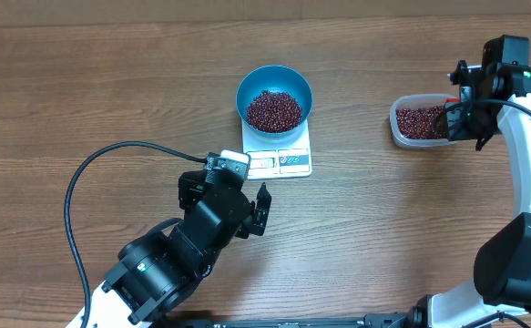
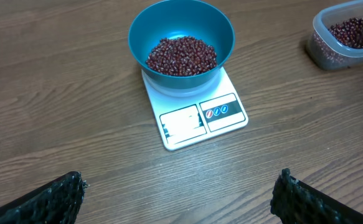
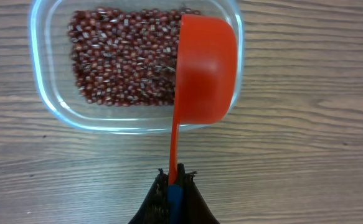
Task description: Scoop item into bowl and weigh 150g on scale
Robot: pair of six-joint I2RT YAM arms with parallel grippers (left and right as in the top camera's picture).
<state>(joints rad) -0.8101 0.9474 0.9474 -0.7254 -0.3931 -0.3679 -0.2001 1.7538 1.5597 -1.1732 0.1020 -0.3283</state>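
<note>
A bright blue bowl (image 1: 245,87) stands on the white scale (image 1: 279,162), with a heap of dark red beans (image 1: 274,110) inside it. My left gripper (image 2: 181,193) is open and holds nothing; it hangs over bare table just in front of the scale (image 2: 197,118). At the far right my right gripper (image 3: 175,177) is shut on the handle of an orange-red scoop (image 3: 206,68). The scoop's cup hangs over the right end of a clear tub (image 3: 44,93) of more beans (image 3: 119,62). No beans show in the scoop.
The clear tub (image 1: 397,128) sits to the right of the scale, with bare wood between them. A black cable (image 1: 92,173) loops across the table at the left, beside the left arm.
</note>
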